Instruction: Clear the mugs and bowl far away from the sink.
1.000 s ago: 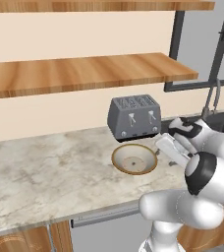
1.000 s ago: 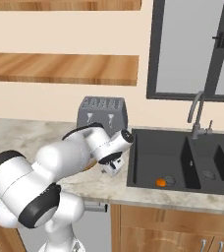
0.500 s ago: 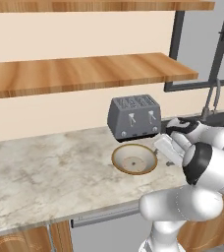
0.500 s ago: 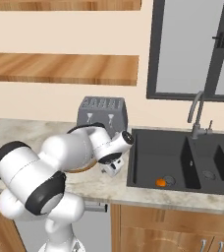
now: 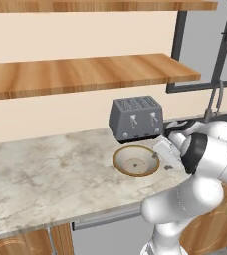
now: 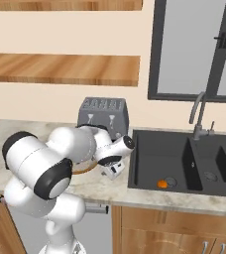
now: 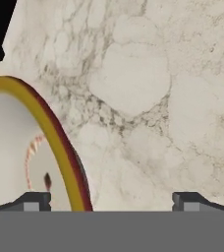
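The bowl (image 5: pixel 136 161), tan-rimmed and cream inside, rests on the marble counter in front of the toaster. My gripper (image 5: pixel 161 162) is low at the bowl's right edge, between bowl and sink (image 6: pixel 184 163). In the hand view the gripper (image 7: pixel 111 202) is open and straddles the bowl's (image 7: pixel 15 147) rim: one fingertip (image 7: pixel 35 201) over the cream inside, the other over bare counter. From the right my arm hides most of the bowl (image 6: pixel 81 168). A small orange spot (image 6: pixel 162 184) in the left basin may be the black mug's inside. The red mug is out of view.
A grey toaster (image 5: pixel 136 118) stands right behind the bowl against the wall. The curved faucet (image 6: pixel 198 111) rises behind the sink. A wooden shelf (image 5: pixel 85 74) hangs above. Open marble counter (image 5: pixel 46 169) stretches to the left of the bowl.
My arm's upper links have swung and the elbow has shifted. The hand has stayed at the bowl's right rim with its jaws open. The bowl has not moved.
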